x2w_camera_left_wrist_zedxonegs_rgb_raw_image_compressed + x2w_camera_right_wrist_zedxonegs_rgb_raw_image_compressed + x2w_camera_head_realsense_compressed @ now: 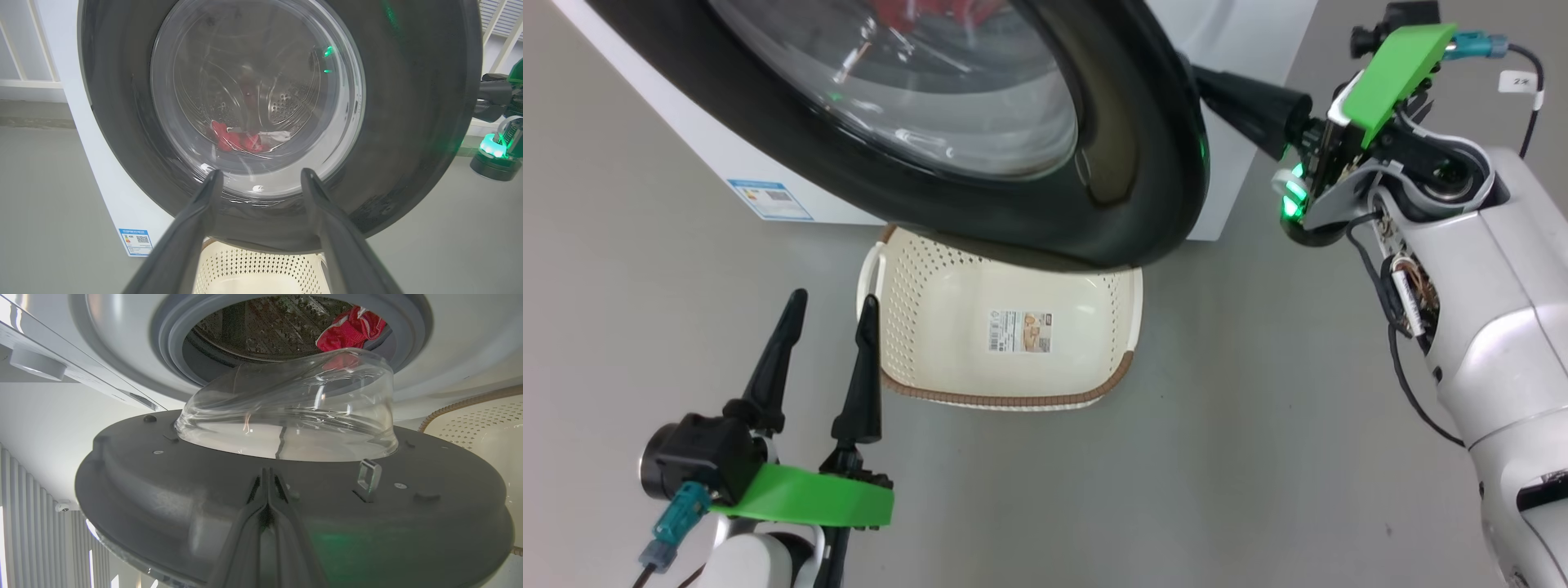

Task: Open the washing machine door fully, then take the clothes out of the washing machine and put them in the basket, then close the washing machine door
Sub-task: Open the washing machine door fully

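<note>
The left gripper (835, 298) has its two fingers spread wide with nothing between them. Beyond its fingertips stands the outer face of the washing machine door (408, 122), and the basket (1013, 400) sits on the floor just beside its inner finger, under the door's lower rim.

The right gripper (267, 471) has its fingers pressed together, holding nothing. Its tips lie behind the door's edge, on the dark inner face just short of the glass bowl. They seem to touch it, though the wide-angle view leaves that unsure.

The door stands swung partway out from the washing machine (1241, 33). Past the right fingertips, beyond the bowl, the red clothes (351, 332) lie in the drum.
</note>
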You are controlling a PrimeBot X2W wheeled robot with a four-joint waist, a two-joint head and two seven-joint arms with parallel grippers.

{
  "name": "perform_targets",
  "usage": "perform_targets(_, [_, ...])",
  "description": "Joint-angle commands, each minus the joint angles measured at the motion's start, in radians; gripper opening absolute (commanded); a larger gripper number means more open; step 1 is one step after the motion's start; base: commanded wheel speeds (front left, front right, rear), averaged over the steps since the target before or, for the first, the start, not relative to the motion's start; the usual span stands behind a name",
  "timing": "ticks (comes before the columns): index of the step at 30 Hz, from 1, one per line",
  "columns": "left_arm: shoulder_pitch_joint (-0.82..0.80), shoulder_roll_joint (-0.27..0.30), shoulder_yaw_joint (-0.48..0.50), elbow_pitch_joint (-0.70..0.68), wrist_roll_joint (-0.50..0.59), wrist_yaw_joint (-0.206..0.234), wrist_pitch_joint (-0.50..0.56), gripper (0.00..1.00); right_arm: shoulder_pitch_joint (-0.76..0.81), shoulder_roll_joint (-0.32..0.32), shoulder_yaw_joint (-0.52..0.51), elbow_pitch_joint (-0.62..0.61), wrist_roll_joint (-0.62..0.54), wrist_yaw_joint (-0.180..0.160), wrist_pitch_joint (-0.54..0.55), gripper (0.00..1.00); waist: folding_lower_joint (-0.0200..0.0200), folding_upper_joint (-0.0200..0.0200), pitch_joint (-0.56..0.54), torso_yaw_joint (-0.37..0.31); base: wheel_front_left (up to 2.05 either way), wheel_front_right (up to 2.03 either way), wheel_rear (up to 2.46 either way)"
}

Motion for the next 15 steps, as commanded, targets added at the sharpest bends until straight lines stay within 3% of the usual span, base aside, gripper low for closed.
perform_targets(1, [-0.004,0.018,0.031,-0.018,-0.002,0.009,-0.008,1.0,0.01,0.03,0.016,-0.033,-0.003,0.001,0.016,0.0,0.0,-0.0001,-0.016,0.01,0.0,0.0,0.0])
perform_targets(15, [0.071,0.018,0.046,0.011,-0.006,0.02,-0.008,1.0,0.166,0.041,0.082,-0.096,0.029,0.001,0.083,0.0,0.0,-0.0001,-0.143,0.074,0.0,0.0,0.0])
